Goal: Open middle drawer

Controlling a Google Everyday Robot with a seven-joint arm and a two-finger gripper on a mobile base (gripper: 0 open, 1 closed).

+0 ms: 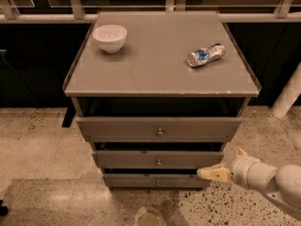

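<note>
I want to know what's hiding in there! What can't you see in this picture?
1. Inside the middle drawer: camera view, only a dark gap shows above its front, shadowed by the top drawer.
2. The gripper, low right by the middle drawer's right end: whether it touches the drawer cannot be told.
3. The robot arm: cut off by the right and bottom edges.
4. The cabinet's sides and back: hidden under the cabinet top.
</note>
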